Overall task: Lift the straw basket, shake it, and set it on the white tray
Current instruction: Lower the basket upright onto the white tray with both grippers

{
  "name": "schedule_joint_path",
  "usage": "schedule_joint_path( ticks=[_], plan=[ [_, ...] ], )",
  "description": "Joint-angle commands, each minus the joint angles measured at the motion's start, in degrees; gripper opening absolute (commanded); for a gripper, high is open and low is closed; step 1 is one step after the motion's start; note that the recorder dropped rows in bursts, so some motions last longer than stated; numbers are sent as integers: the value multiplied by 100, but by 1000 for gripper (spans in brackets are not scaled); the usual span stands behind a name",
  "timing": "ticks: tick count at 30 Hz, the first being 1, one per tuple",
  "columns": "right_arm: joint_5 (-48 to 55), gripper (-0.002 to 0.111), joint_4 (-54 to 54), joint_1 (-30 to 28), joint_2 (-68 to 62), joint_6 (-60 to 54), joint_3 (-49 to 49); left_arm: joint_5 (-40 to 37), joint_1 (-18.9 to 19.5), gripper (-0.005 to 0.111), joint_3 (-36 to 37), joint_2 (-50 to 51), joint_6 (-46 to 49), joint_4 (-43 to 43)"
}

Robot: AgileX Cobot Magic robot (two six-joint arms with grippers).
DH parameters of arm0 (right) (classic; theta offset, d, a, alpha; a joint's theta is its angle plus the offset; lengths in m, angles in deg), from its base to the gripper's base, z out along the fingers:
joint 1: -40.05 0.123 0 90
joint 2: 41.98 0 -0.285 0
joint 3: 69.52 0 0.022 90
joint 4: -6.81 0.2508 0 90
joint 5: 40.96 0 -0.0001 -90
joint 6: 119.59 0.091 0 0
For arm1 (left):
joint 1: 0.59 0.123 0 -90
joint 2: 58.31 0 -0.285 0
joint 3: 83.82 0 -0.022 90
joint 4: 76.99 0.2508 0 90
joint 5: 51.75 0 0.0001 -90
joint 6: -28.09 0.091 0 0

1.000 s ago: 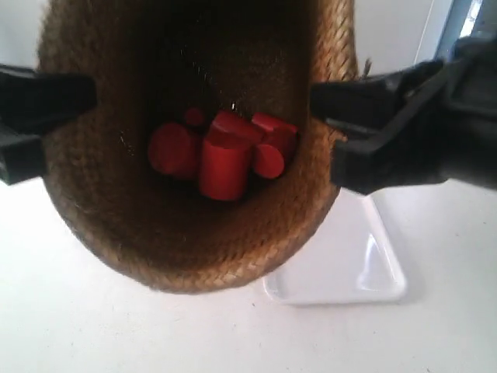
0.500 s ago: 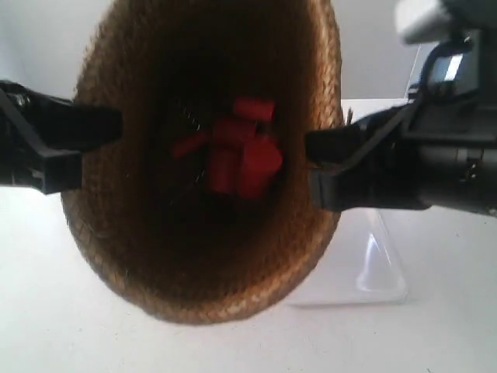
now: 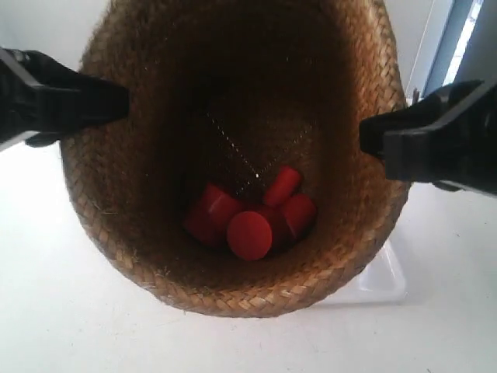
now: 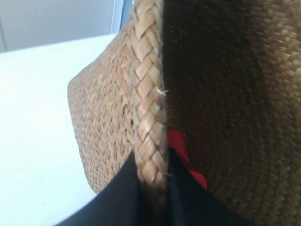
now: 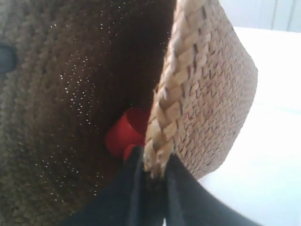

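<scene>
The brown straw basket (image 3: 140, 194) hangs in the air and fills most of the exterior view, its mouth tipped toward the camera. Several red cylinders (image 3: 248, 221) lie heaped inside at the bottom. The arm at the exterior view's left pinches one side of the rim and the arm at its right pinches the opposite side. My left gripper (image 4: 153, 162) is shut on the braided rim (image 4: 148, 103). My right gripper (image 5: 153, 160) is shut on the rim (image 5: 176, 80) as well. A corner of the white tray (image 3: 384, 284) shows on the table beneath the basket.
A white tabletop (image 3: 62, 326) lies below the basket. Behind it stand a pale wall and a bluish window frame (image 3: 458, 47) at the far right. The red cylinders (image 5: 124, 134) also show inside the basket in the right wrist view.
The basket has swung right and tipped, and the red cylinders have tumbled from its middle to the lower part. Both grippers keep their hold on the rim.
</scene>
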Motion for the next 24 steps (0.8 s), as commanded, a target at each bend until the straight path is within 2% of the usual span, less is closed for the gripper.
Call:
schedule_joint_path(
  ticks=[1,3,5,11,17,21,24],
  plan=[
    [631,0,-1049,6,-456,549,428,-841,186,0,-682,915,-926,388],
    [862,0,-1567,6,-706,626,758,-1601,186,0,-1326,1445,-1489,928],
    [1014,0,-2002,6,-858,870,965,-1896,186,0,-1754,1743,-1570,996],
    [2020,0,-2351,-279,-1288,730,1551,-2113,147,0,-2629,2299,-1727,1020],
    [2155,0,-2313,-1007,-1665,235,1970,-2075,147,0,-2837,2488,-1728,1018],
    [2119,0,-1868,-1656,-2120,-349,2316,-2068,147,0,-2836,2620,-1728,1027],
    [2329,0,-660,-2215,-2568,-1254,2592,-2111,147,0,-2836,2744,-1754,1013]
  ],
)
